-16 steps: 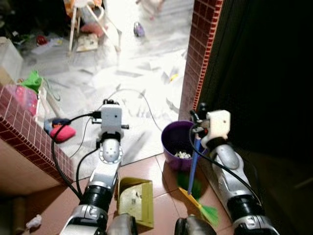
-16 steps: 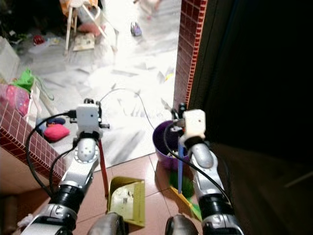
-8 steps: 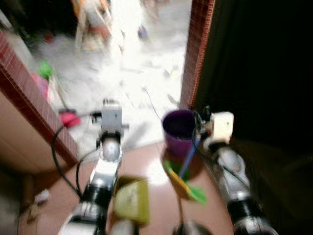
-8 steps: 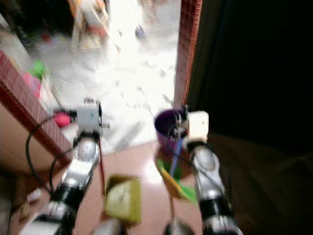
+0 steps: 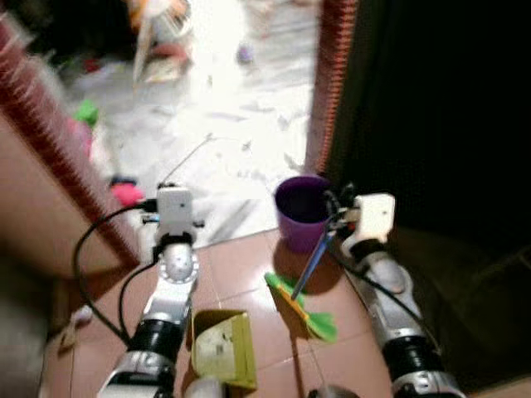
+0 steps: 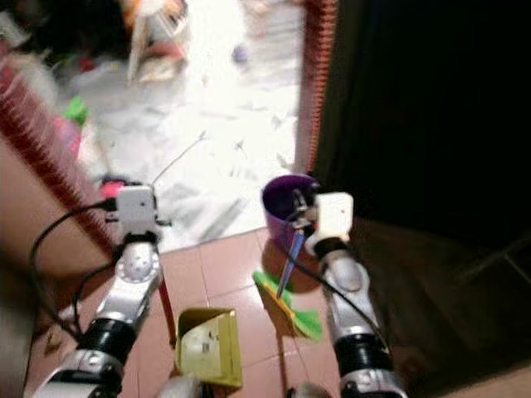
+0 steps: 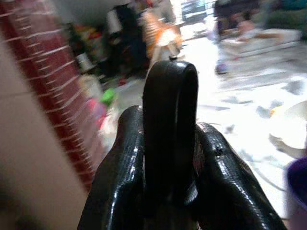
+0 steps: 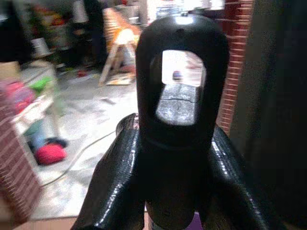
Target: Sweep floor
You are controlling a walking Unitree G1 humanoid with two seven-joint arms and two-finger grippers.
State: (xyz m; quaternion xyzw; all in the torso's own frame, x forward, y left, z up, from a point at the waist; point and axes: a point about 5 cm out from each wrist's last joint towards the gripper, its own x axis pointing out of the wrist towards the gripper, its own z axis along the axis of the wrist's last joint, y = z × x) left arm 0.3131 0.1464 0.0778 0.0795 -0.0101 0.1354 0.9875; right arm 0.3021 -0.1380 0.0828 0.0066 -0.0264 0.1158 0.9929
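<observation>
Both head views are blurred, so I cannot identify the litter on the bright white floor (image 5: 224,124). The dustpan (image 5: 222,348) is just above the picture's lower edge. The space behind the red brick pillar (image 5: 332,83) is black. In the left wrist view, the far room's clutter is smeared.

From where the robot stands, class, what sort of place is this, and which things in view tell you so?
Probably a lived-in home, at a doorway into a cluttered room: a red-tiled floor meeting pale marble, a purple bin, a broom and a dustpan, and toys scattered by a chair further in.
</observation>
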